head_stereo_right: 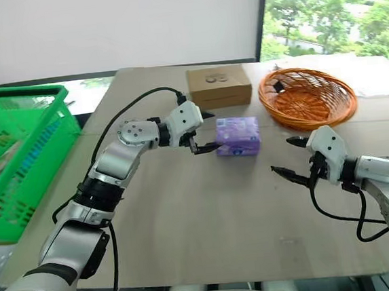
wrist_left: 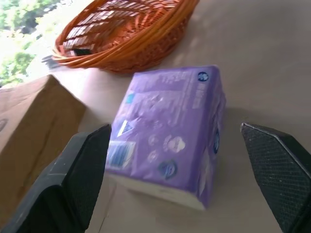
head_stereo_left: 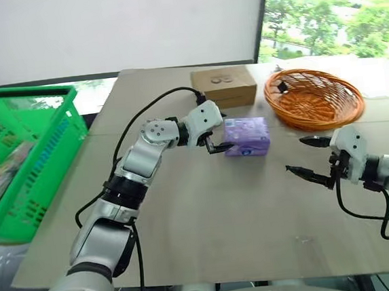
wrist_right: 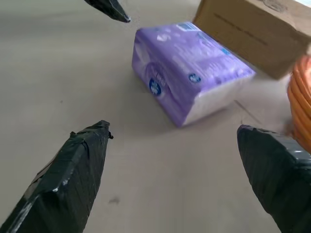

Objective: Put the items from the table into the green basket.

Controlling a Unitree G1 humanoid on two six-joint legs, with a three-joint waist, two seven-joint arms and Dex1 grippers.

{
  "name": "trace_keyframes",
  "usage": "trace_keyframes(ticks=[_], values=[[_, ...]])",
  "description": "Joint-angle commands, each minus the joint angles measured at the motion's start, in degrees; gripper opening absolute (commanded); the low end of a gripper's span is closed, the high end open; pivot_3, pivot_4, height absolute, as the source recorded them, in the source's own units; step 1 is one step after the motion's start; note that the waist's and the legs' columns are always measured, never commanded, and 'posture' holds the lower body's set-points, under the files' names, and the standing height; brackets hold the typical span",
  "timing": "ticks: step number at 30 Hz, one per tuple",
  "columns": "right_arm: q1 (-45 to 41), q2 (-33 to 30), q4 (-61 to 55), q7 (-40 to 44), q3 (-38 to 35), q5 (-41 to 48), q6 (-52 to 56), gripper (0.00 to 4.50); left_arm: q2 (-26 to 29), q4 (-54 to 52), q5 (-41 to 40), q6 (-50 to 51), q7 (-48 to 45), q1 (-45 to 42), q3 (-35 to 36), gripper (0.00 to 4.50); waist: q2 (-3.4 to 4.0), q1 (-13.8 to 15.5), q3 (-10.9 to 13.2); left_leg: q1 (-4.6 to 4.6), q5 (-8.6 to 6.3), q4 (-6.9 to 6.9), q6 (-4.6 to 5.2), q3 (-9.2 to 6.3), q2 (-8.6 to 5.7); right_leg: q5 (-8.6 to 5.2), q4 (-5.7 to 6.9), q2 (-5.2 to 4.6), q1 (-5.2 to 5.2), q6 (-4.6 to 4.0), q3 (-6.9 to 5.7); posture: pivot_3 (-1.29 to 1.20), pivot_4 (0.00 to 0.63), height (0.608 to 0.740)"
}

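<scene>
A purple soft pack [head_stereo_left: 247, 136] lies on the beige table [head_stereo_left: 209, 233], in front of a cardboard box. My left gripper [head_stereo_left: 215, 133] is open right at the pack's left end; in the left wrist view the pack [wrist_left: 170, 131] sits just ahead of its spread fingers [wrist_left: 73, 179], not gripped. My right gripper [head_stereo_left: 295, 154] hovers open and empty over the table to the right of the pack, pointing toward it. The green basket [head_stereo_left: 27, 97] stands off the table's left edge, with some packaging lying inside.
A brown cardboard box [head_stereo_left: 223, 85] sits just behind the pack. A round orange wicker basket [head_stereo_left: 313, 98] is at the back right. Bare tabletop stretches toward the near edge.
</scene>
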Motion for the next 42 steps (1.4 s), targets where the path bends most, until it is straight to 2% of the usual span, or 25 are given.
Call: trace_keyframes(ticks=[1, 8, 14, 18, 21, 25, 27, 29, 32, 36, 42], values=[[3.6, 1.2, -8.9, -4.5, -5.8, 3.0, 3.1, 4.50, -1.2, 6.5, 3.3, -4.7, -1.0, -4.3, -0.4, 4.43, 0.04, -1.6, 0.0, 0.00, 0.00, 0.00, 0.00, -0.01, 0.05, 0.00, 0.00, 0.06, 0.00, 0.00, 0.02, -0.14, 0.012, 0.740], [8.4, 3.4, -15.7, -9.8, -8.4, 4.1, 6.4, 4.50, -5.8, 23.7, 11.7, -14.5, 0.4, -10.0, -3.9, 4.43, 0.14, -5.6, -0.1, 0.19, 0.00, 0.00, 0.00, 0.12, 0.18, 0.07, 0.05, 0.26, 0.01, 0.14, 0.31, -0.19, 0.009, 0.740], [10.1, 3.0, -16.2, -10.5, -10.2, 4.0, 6.5, 4.50, -7.2, 30.2, 18.1, -16.8, 1.3, -10.9, -6.9, 4.43, 0.14, -7.3, -0.2, 0.24, -0.01, 0.01, 0.00, 0.13, 0.18, 0.09, 0.04, 0.27, 0.01, 0.32, 0.53, -0.21, 0.006, 0.740], [9.2, 2.5, -15.6, -10.1, -9.8, 4.3, 6.8, 4.50, -8.5, 33.2, 21.7, -15.4, 6.3, -10.7, -7.1, 4.43, 0.23, -7.5, -0.4, 0.40, -0.02, 0.00, 0.02, 0.14, 0.19, 0.03, 0.05, 0.26, 0.09, 0.44, 0.60, -0.19, 0.005, 0.740], [8.4, 1.4, -15.5, -9.2, -9.1, 5.8, 8.7, 4.50, -9.0, 33.9, 22.5, -14.3, 7.4, -10.2, -6.5, 3.63, 0.23, -7.5, -0.4, 0.86, -0.02, -0.03, 0.02, 0.15, 0.19, 0.00, 0.04, 0.27, 0.54, 0.49, 0.61, -0.18, 0.004, 0.740], [6.9, 0.7, -14.8, -8.7, -8.4, 6.8, 9.8, 4.50, -9.3, 33.1, 22.7, -12.8, 8.0, -9.1, -6.0, 1.86, 0.36, -7.4, -0.7, 1.06, -0.02, -0.01, 0.02, 0.10, 0.20, 0.02, 0.03, 0.29, 0.75, 0.48, 0.61, -0.16, 0.004, 0.740], [5.5, 0.2, -13.8, -7.9, -7.6, 6.8, 9.8, 4.50, -9.3, 32.0, 22.7, -12.5, 8.3, -8.3, -5.9, 1.31, 0.50, -7.4, -0.9, 1.09, -0.02, -0.01, 0.01, 0.12, 0.20, 0.02, 0.03, 0.30, 0.77, 0.49, 0.65, -0.13, 0.002, 0.740], [3.6, -0.1, -12.4, -7.2, -6.7, 6.8, 9.6, 4.50, -9.5, 30.3, 22.4, -12.1, 8.9, -7.4, -5.4, 0.99, 0.59, -7.4, -0.9, 1.10, -0.02, -0.02, 0.02, 0.14, 0.20, 0.02, 0.03, 0.32, 0.78, 0.49, 0.71, -0.13, 0.002, 0.740], [1.5, -0.3, -11.3, -6.6, -5.6, 7.1, 9.7, 4.50, -9.7, 28.3, 21.8, -11.5, 10.2, -6.7, -4.1, 0.91, 0.61, -7.2, -0.9, 1.09, -0.02, -0.02, 0.02, 0.10, 0.20, 0.02, 0.03, 0.33, 0.77, 0.49, 0.68, -0.13, 0.002, 0.740], [-4.4, 1.3, -11.8, -5.5, -4.5, 14.3, 12.7, 4.50, -8.8, 18.2, 15.2, -5.4, 13.1, -6.7, 5.2, 0.91, 0.56, -7.2, -0.9, 1.00, -0.02, -0.03, 0.02, 0.10, 0.21, 0.03, 0.02, 0.35, 0.67, 0.49, 0.71, -0.07, 0.000, 0.740], [-13.2, 3.3, -11.6, -4.4, -1.7, 23.6, 16.4, 4.50, -0.3, 2.6, 13.7, 6.7, 15.7, -7.9, 14.5, 0.91, 0.44, -6.5, -0.8, 0.82, -0.02, -0.14, 0.02, 0.03, 0.27, 0.17, 0.04, 0.41, 0.43, 0.25, 0.69, 0.03, 0.000, 0.740]])
